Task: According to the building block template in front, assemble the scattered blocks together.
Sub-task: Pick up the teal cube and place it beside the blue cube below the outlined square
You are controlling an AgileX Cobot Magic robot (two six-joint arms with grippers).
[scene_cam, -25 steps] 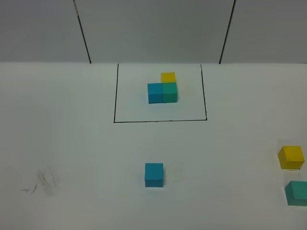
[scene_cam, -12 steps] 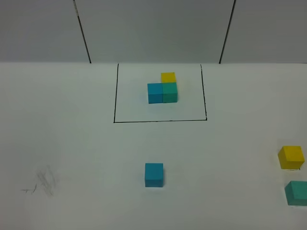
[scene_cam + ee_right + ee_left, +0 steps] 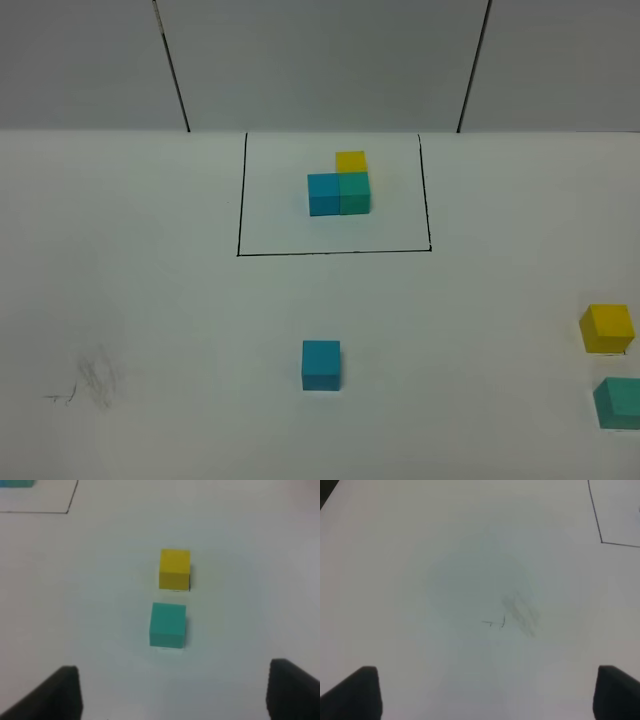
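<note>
The exterior high camera looks from above the near side of the counter (image 3: 150,300), down and forward to its far edge, and takes in the whole drawn frame (image 3: 240,200). The left wrist camera hangs close over the near left part, tilted toward the far edge. It shares the pencil scuff (image 3: 520,612) and the frame's near left corner with the high view. The right wrist camera looks down close by the right edge at the yellow cube (image 3: 174,568) and teal cube (image 3: 168,625), which also show at the high view's margin.

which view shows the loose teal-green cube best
Right wrist view: the loose teal-green matte cube sits whole, mid-frame. Exterior high view clips it at the right edge; left wrist view lacks it.
</note>
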